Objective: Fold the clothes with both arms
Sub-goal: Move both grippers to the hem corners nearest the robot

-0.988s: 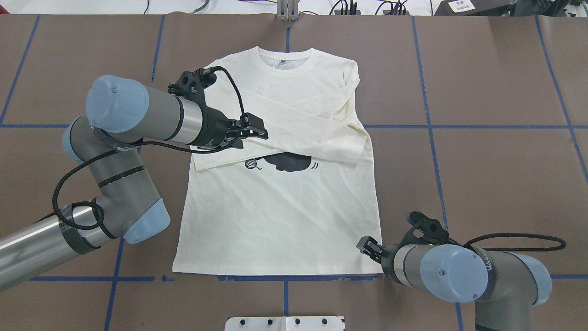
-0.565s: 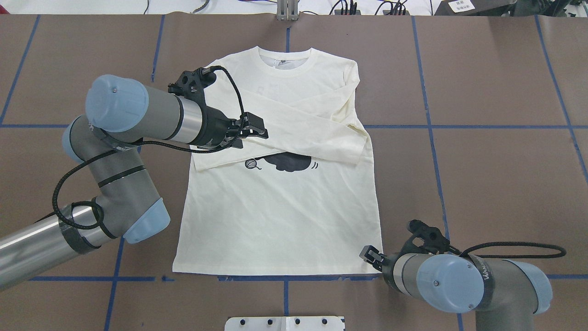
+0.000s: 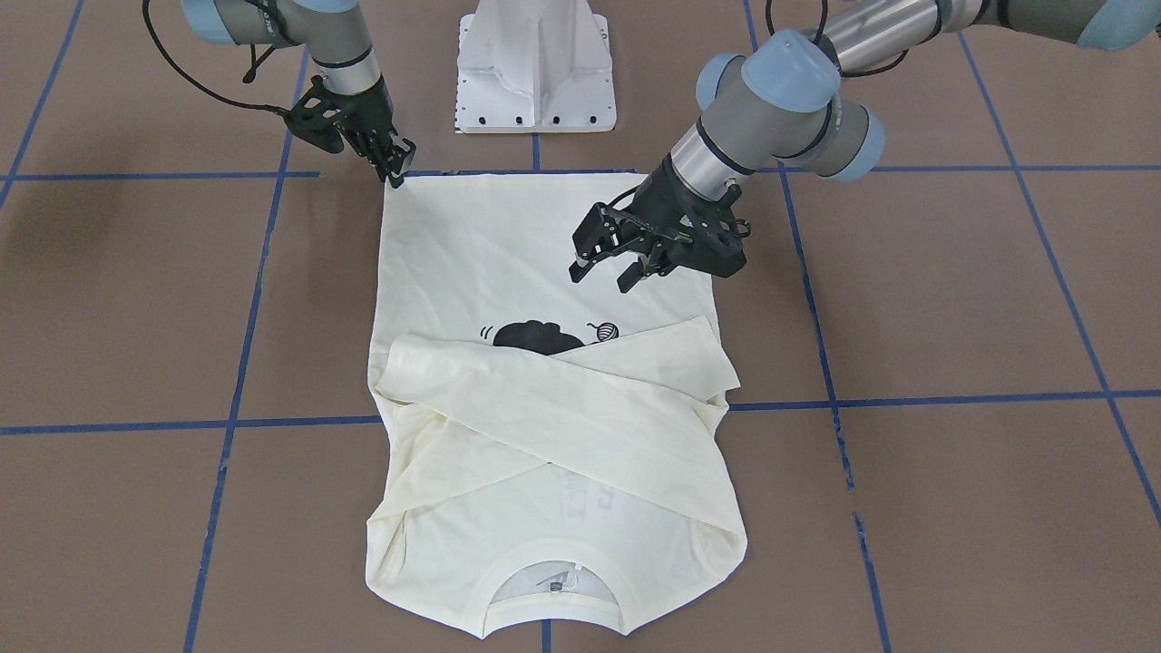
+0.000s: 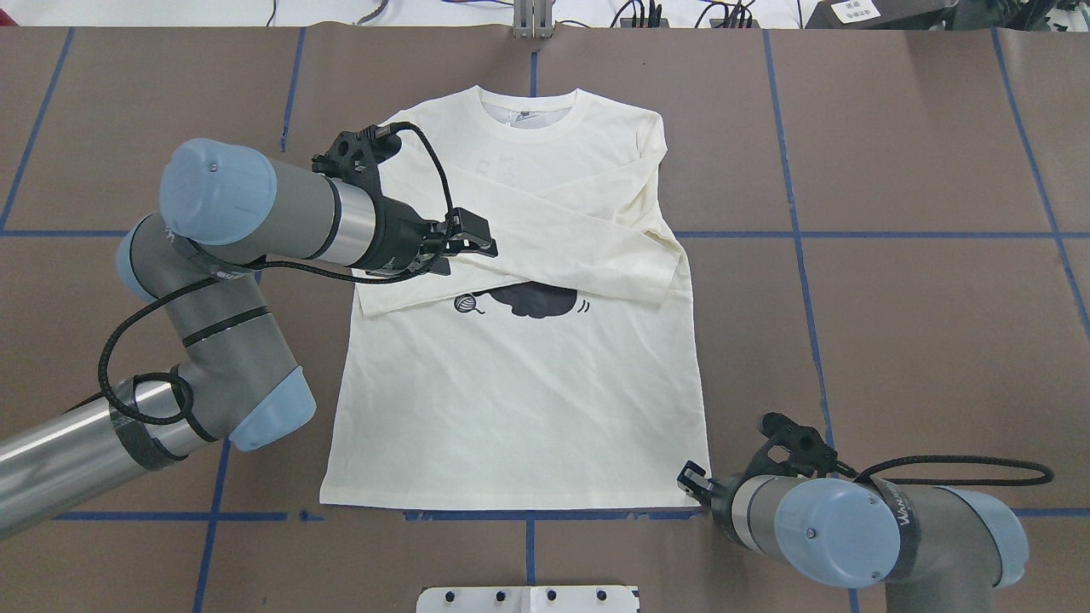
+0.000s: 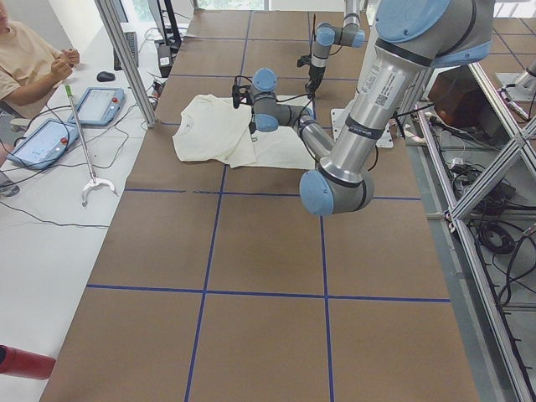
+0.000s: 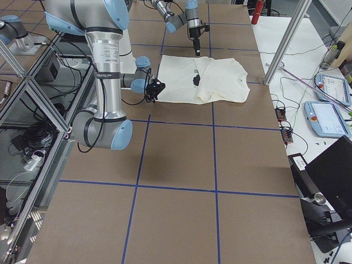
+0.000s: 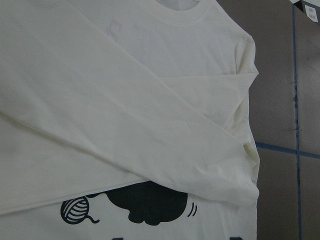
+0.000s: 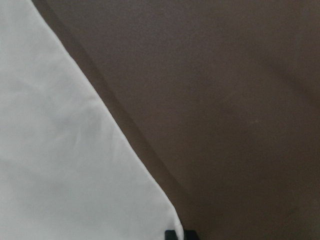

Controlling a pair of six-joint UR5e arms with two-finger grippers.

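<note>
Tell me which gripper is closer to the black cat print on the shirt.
Left. The left gripper hovers open over the shirt, close to the cat print; the right gripper sits at the shirt's hem corner, much farther away.

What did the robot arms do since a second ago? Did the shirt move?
The right gripper slid a little back toward the robot, ending at the near hem corner of the shirt. I cannot tell if it has grabbed the cloth. The left gripper stayed open above the folded sleeves, holding nothing. The shirt lies just as before.
</note>
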